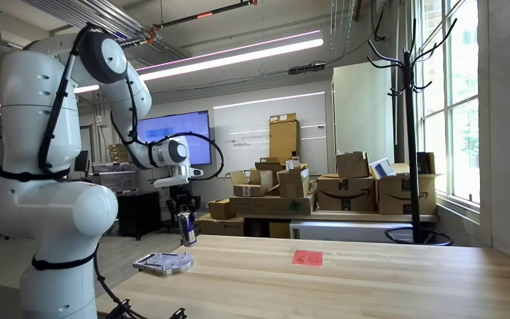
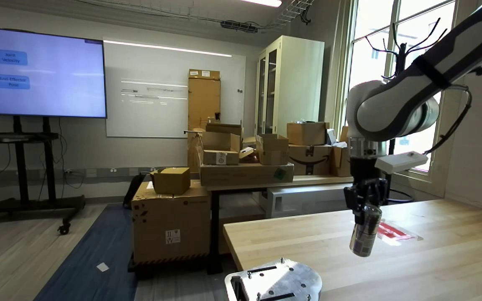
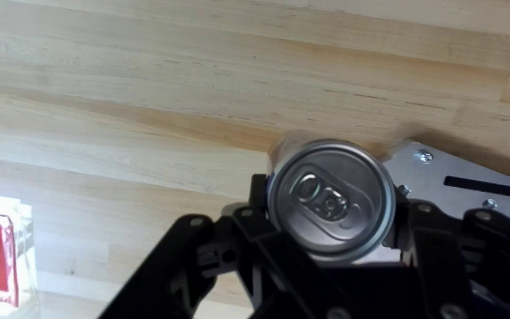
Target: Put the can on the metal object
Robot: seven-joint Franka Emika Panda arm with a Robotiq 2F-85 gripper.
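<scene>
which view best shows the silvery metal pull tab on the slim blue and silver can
The wrist view: looking down, it shows the silvery pull tab plainly. Both exterior views show the slim can side-on, its tab indiscernible.

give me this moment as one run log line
jaws: closed on can; can: tilted, not yet on metal object; metal object: on table; placement: pending

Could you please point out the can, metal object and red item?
Can (image 3: 332, 200): wrist view, its lid.
Metal object (image 1: 163, 262): in an exterior view, its top.
Red item (image 1: 307, 258): in an exterior view, its middle.
</scene>
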